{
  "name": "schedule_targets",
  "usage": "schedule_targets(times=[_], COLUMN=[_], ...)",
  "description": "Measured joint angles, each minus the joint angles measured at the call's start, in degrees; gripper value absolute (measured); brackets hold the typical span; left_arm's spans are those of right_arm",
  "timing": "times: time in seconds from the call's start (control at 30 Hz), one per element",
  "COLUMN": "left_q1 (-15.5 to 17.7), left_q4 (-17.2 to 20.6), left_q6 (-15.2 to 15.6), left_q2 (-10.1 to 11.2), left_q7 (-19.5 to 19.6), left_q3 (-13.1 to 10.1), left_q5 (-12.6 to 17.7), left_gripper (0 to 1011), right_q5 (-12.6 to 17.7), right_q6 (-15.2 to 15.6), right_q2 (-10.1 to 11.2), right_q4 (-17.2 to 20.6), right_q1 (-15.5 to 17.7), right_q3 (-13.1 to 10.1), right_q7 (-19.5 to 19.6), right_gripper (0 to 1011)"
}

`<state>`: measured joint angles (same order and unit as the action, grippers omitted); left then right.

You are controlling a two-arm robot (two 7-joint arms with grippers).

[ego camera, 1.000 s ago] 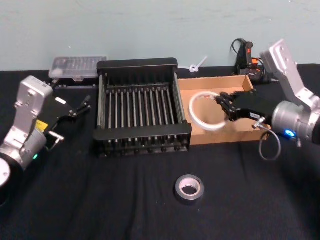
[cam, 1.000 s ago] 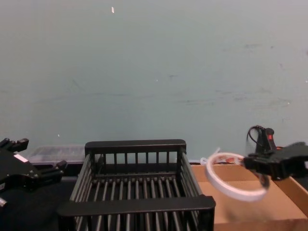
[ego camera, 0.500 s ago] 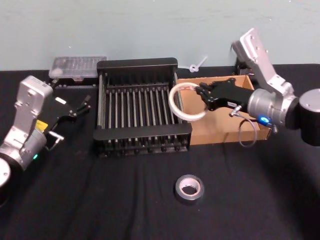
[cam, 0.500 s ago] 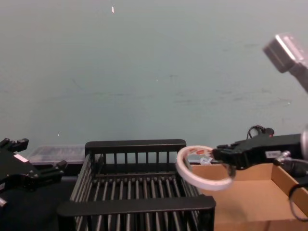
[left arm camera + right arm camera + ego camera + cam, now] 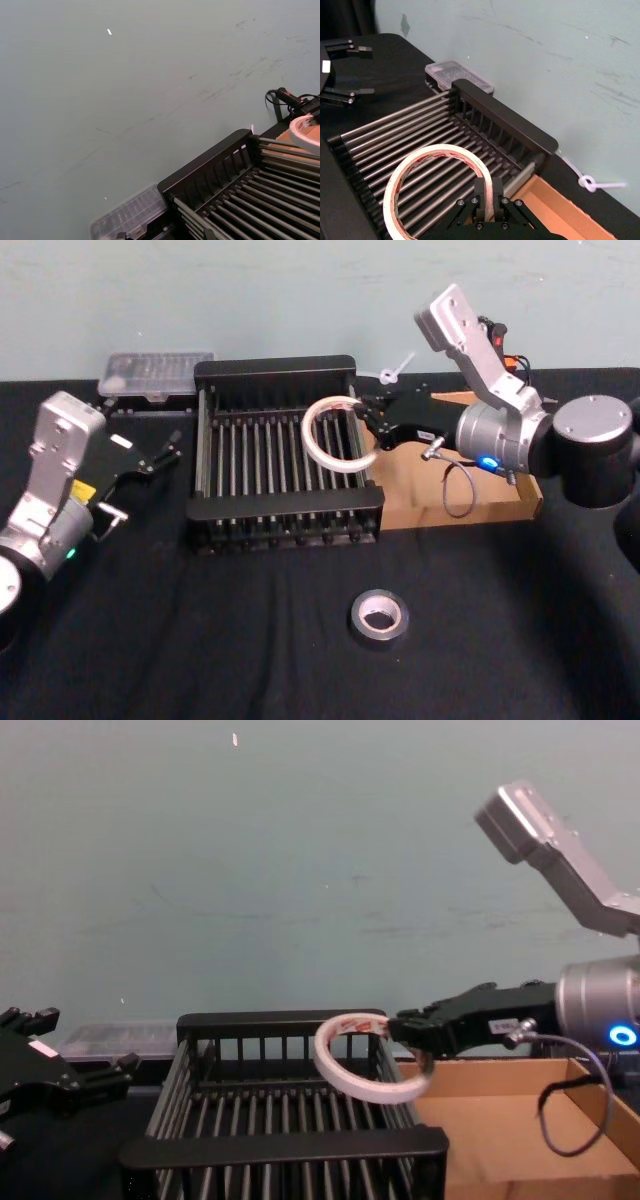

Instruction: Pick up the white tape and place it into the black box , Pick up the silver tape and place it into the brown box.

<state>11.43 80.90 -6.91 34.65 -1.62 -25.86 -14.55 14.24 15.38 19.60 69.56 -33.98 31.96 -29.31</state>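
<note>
My right gripper point(image 5: 364, 424) is shut on the rim of the white tape point(image 5: 336, 434), a wide whitish ring with red marks, and holds it in the air above the right part of the black box point(image 5: 283, 455). The ring point(image 5: 438, 186) hangs over the crate's bars point(image 5: 410, 135) in the right wrist view, and it point(image 5: 362, 1062) floats above the crate point(image 5: 285, 1145) in the chest view. The silver tape point(image 5: 378, 617) lies flat on the black cloth in front of the boxes. The brown box point(image 5: 500, 505) sits right of the crate. My left gripper point(image 5: 160, 455) rests open at the far left.
A clear plastic case point(image 5: 155, 375) lies behind the crate at the back left. A black and red device with cables point(image 5: 496, 345) sits behind the brown box, and a knotted white tie point(image 5: 395, 368) lies by the wall. Open cloth lies around the silver tape.
My right gripper has carried the white tape leftward, from over the brown box to above the right side of the black box. The left arm has stayed still.
</note>
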Motion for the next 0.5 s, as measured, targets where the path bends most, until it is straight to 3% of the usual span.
schedule_targets(times=[0.27,0.5], left_q1=[0.0,0.0], left_q4=[0.0,0.0], left_q6=[0.0,0.0], left_q2=[0.0,0.0], left_q7=[0.0,0.0], left_q3=[0.0,0.0], left_q5=[0.0,0.0], left_gripper=[1001,1001], right_q5=[-1.3,-1.41], right_q6=[-1.21,-1.33], right_q2=[-2.2,-2.26], right_q4=[-2.97,-3.07], right_q1=[-2.07,-2.17], right_q3=[0.9,0.91], right_q7=[-0.44,-0.42], right_gripper=[95,95])
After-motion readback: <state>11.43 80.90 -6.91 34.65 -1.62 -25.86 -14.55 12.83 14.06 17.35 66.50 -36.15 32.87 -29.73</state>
